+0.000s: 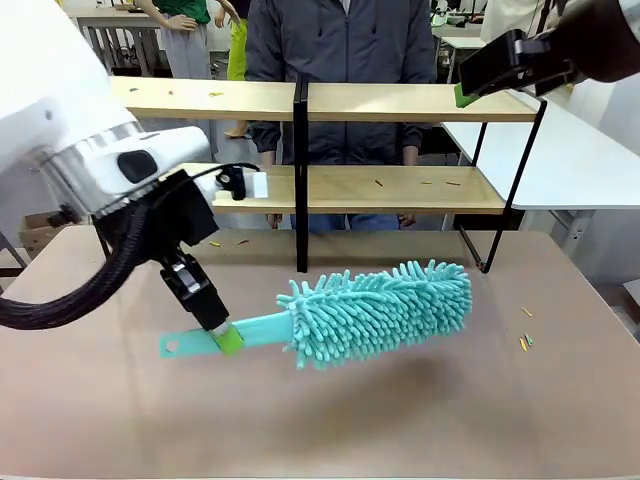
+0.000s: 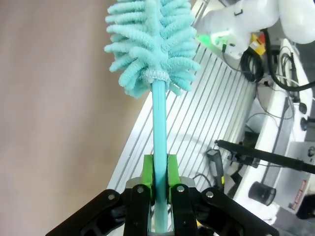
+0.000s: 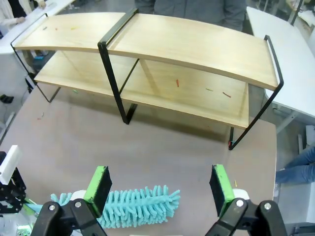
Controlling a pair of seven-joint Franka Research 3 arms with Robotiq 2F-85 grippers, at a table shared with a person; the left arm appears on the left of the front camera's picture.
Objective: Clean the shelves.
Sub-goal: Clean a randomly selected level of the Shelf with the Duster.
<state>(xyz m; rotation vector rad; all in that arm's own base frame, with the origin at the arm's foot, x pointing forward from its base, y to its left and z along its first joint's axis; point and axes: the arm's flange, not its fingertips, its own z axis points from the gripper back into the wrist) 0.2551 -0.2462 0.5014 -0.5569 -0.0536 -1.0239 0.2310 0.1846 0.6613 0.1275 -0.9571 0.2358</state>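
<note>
Shelves [image 1: 400,100] stand behind; left tool [image 1: 224,337] clamps duster [image 1: 380,310] handle, right tool [image 3: 160,189] gapes wide.

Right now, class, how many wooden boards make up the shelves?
4. The shelves have an upper board and a lower board beneath it, on each side of the black centre post; none seems hidden.

The left arm enters the front view from 9 o'clock, its wrist bent so the left gripper [image 1: 222,335] points down toward 5 o'clock, jaws clamped tight on a duster handle [image 1: 262,327]. The right arm reaches in high from 2 o'clock. The right gripper [image 3: 160,189] aims toward 8 o'clock, its jaws spread wide apart.
</note>
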